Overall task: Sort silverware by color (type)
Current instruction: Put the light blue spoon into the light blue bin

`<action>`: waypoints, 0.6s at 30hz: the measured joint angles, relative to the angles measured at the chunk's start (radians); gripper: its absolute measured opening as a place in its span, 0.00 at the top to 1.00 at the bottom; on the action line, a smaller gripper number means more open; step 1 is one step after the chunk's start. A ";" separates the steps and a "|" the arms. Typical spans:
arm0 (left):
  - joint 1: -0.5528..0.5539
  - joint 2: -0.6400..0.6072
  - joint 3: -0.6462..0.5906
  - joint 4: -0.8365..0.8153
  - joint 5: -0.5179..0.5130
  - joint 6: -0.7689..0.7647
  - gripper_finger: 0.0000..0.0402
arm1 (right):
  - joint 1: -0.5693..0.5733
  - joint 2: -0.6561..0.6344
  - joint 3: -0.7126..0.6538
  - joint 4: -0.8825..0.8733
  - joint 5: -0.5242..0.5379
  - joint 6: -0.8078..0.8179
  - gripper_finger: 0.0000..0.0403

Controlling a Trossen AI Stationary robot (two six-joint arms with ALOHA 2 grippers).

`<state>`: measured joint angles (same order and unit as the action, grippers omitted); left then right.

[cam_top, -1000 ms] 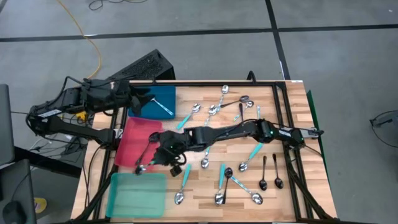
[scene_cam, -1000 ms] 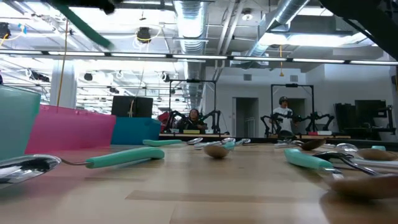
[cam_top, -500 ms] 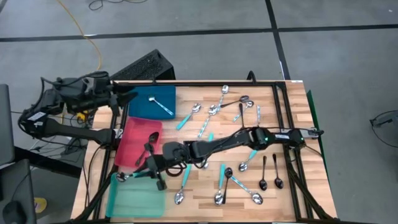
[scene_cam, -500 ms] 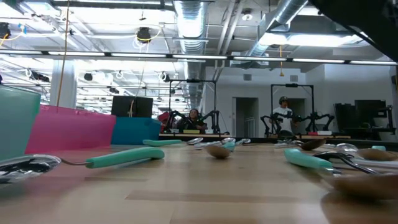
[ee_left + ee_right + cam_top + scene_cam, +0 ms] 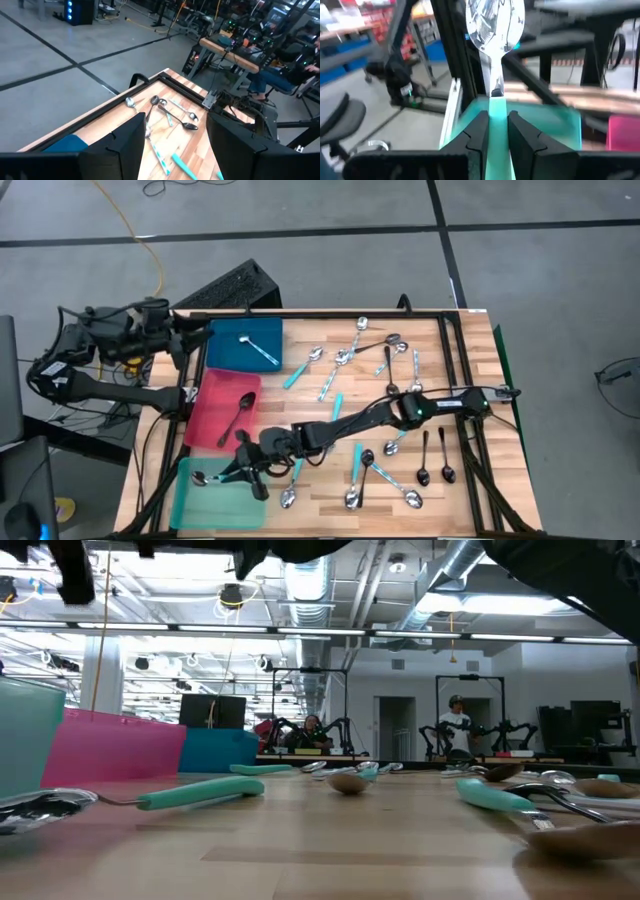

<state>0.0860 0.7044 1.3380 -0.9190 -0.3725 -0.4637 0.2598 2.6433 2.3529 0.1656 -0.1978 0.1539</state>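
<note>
Item in hand: one turquoise-handled spoon (image 5: 495, 60), clamped by its plastic handle between the nearly closed fingers of the right gripper (image 5: 240, 470), bowl pointing outward over the teal tray (image 5: 215, 505) at the worktop's front-left corner. Step, as judged: delivery of a turquoise-handled piece to its tray; the next move calls for lowering the spoon to the tray floor and parting the fingers, then a return to the loose spoons. Sorted stock: one silver spoon (image 5: 260, 350) in the blue tray (image 5: 225, 350) at the back-left corner; one black spoon (image 5: 240, 412) in the red tray (image 5: 210, 420) between the other two. Unsorted stock: mixed spoons scattered across the middle and right of the table (image 5: 480, 480), among them a pair of black spoons (image 5: 436, 460) near the right edge. Left gripper (image 5: 185, 340) — held off the table's back-left edge, fingers spread, nothing between them. Views: the high view alone gives the full layout and tray contents; the right wrist view alone shows the grip on the handle and the teal floor beneath; the low view shows only tray walls and nearby spoons lying flat — not the carried one.
</note>
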 joint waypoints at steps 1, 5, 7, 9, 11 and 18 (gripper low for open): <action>0.000 0.001 0.000 -0.003 0.000 0.000 0.52 | 0.002 0.004 0.000 -0.012 -0.003 0.003 0.80; 0.000 0.001 0.000 -0.014 -0.003 0.000 0.52 | 0.011 0.046 -0.002 -0.041 -0.003 0.010 0.80; 0.000 0.001 0.000 -0.015 -0.003 -0.001 0.52 | 0.013 0.054 -0.004 -0.049 -0.004 0.022 0.80; 0.000 0.001 0.000 -0.016 -0.003 -0.003 0.52 | 0.012 0.059 -0.002 -0.046 0.000 0.017 0.80; 0.000 0.001 0.000 -0.016 -0.004 -0.009 0.52 | 0.011 0.060 -0.001 -0.047 0.011 0.007 0.80; 0.000 0.002 0.000 -0.019 -0.005 -0.027 0.52 | -0.001 0.065 -0.002 -0.089 0.043 -0.029 0.80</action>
<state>0.0860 0.7059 1.3380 -0.9378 -0.3779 -0.4904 0.2592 2.7087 2.3512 0.0768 -0.1547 0.1248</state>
